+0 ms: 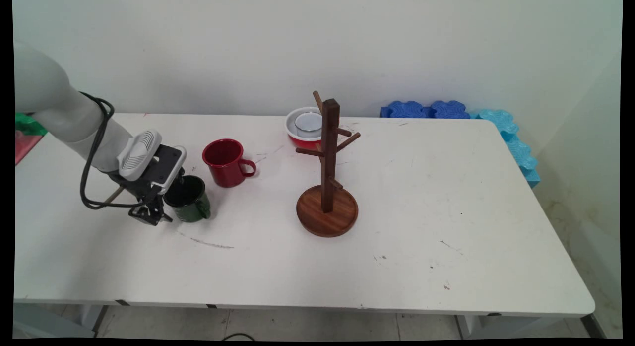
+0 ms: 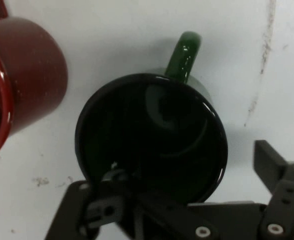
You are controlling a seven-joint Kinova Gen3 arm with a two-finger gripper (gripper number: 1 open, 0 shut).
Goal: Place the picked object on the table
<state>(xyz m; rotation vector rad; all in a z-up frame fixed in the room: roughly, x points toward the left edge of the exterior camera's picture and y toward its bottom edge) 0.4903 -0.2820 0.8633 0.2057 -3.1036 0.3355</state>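
Our gripper (image 1: 161, 213) sits low over the green mug (image 1: 191, 203) near the desk's (image 1: 446, 227) left edge; one finger (image 2: 112, 200) dips inside its dark rim, the other (image 2: 274, 175) stands outside, spread apart. We see the red mug (image 1: 225, 162) just behind, cut off in the hand view.

on table (image 1: 446, 227): near mug (image 1: 191, 201) at left, pincer (image 1: 158, 213) at its rim; second mug (image 1: 225, 162) behind; mug tree (image 1: 327, 187) right; bowl (image 1: 300, 127) behind tree.
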